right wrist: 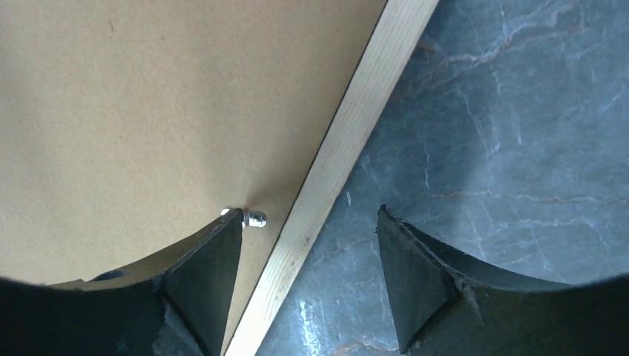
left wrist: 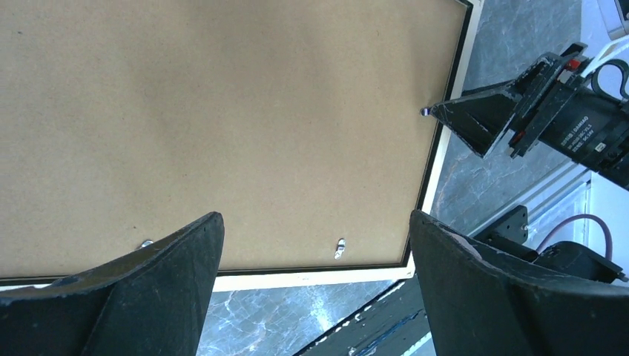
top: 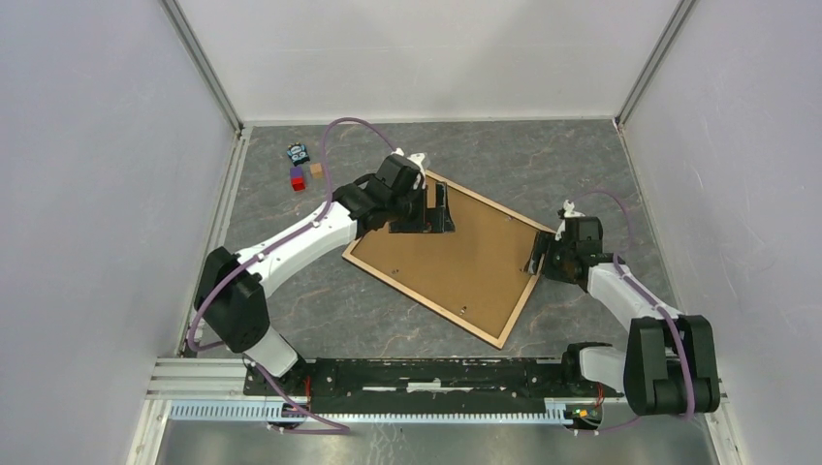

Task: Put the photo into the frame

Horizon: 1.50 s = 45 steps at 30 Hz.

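Observation:
The frame (top: 422, 301) lies face down on the table, with its light wood rails up and a brown backing board (top: 475, 262) inside them. The photo is hidden. My left gripper (top: 425, 221) is open over the frame's far-left part; its wrist view shows the board (left wrist: 222, 111), the rail (left wrist: 319, 278) and a metal tab (left wrist: 340, 248) between its fingers. My right gripper (top: 539, 254) is open at the frame's right edge. In its wrist view (right wrist: 310, 211) one finger rests beside a metal tab (right wrist: 254, 218) on the board, the other is over the table past the rail (right wrist: 356, 126).
Small coloured blocks (top: 299, 179) and a dark small item (top: 298, 153) lie at the far left of the grey marbled table. A metal rail with the arm bases (top: 417, 373) runs along the near edge. Walls close in on three sides.

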Motion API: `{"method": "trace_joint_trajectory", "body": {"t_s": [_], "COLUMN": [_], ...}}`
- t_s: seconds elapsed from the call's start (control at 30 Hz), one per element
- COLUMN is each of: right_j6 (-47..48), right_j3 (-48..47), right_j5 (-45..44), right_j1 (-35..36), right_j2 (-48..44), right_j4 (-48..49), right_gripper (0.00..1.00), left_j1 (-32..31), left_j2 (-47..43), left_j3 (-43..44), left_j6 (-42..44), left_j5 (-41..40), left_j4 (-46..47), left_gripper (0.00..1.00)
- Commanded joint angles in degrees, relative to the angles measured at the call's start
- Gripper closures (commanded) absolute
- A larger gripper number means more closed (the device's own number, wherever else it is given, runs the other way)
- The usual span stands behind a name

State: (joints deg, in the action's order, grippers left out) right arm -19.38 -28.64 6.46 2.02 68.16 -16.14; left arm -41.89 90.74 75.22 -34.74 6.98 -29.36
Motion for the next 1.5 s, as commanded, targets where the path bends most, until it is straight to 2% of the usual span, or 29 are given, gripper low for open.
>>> {"method": "trace_joint_trajectory", "body": {"t_s": [0.0,0.1,0.27,0.43,0.53,0.57,0.6,0.7,0.83,0.9,0.93,1.0,1.03,1.1,1.17,1.27,1.4,1.47], "right_j6": [2.5,3.6,5.7,9.4,11.4,12.1,12.9,14.1,14.3,13.7,13.1,12.2,12.7,12.8,12.5,11.1,8.7,7.5], "right_j3": [-3.0,-4.2,-6.2,-7.7,-9.0,-9.4,-9.7,-12.2,-15.2,-16.4,-17.5,-20.4,-21.5,-21.9,-20.7,-17.2,-13.0,-12.4], "right_j5": [0.4,-0.3,-1.0,-1.8,-1.7,-2.0,-2.0,-1.5,0.9,1.6,0.5,-2.3,-2.6,-4.5,-4.2,-0.7,3.8,1.7], "right_j1": [-0.1,-0.1,-0.1,0.1,0.4,0.4,0.4,0.4,0.5,0.8,0.9,1.0,1.1,1.3,1.4,1.8,2.2,2.1], "right_j2": [3.9,5.9,9.5,14.3,17.3,17.9,18.5,21.3,23.4,23.8,24.3,25.2,25.1,22.8,19.1,13.6,10.6,10.7], "right_j4": [2.8,3.7,5.0,6.0,6.5,6.7,7.0,6.1,5.4,4.5,2.8,-2.2,-3.9,-5.6,-6.1,-5.1,-4.2,-4.7], "right_gripper": [0.29,0.34,0.51,0.86,0.99,1.00,1.00,1.00,1.00,0.93,0.85,0.60,0.54,0.41,0.33,0.28,0.28,0.29], "left_j1": [2.8,5.5,10.6,16.2,19.7,21.5,25.0,34.3,33.5,31.7,30.8,29.7,29.7,29.1,27.7,26.1,21.6,20.5], "left_j2": [-2.9,-8.6,-12.4,-18.8,-21.1,-21.1,-20.9,-17.6,-13.0,-11.8,-11.1,-9.5,-8.5,-6.3,-4.1,-2.6,-1.4,-0.9], "left_j3": [3.1,-1.1,-3.5,-12.3,-18.0,-19.2,-20.3,-23.4,-23.6,-24.5,-24.3,-24.4,-25.1,-26.3,-25.7,-25.1,-23.6,-23.5], "left_j6": [6.3,8.6,9.2,5.2,3.5,1.9,0.3,-3.0,-0.2,2.2,3.4,4.5,3.8,4.2,6.8,8.0,6.2,5.2], "left_j5": [-1.8,-3.8,-3.6,-4.8,-5.9,-5.8,-3.1,12.4,14.3,13.0,11.3,10.7,12.7,14.1,9.5,3.3,-1.9,-2.8], "left_j4": [-0.6,1.5,-2.8,-2.2,-2.2,-3.2,-3.3,-0.1,-2.3,-3.1,-4.4,-6.2,-6.1,-6.9,-9.9,-11.6,-10.7,-10.1], "left_gripper": [0.00,0.00,0.00,0.00,0.00,0.00,0.00,0.00,0.05,0.09,0.11,0.14,0.15,0.29,0.34,0.42,0.46,0.48]}}
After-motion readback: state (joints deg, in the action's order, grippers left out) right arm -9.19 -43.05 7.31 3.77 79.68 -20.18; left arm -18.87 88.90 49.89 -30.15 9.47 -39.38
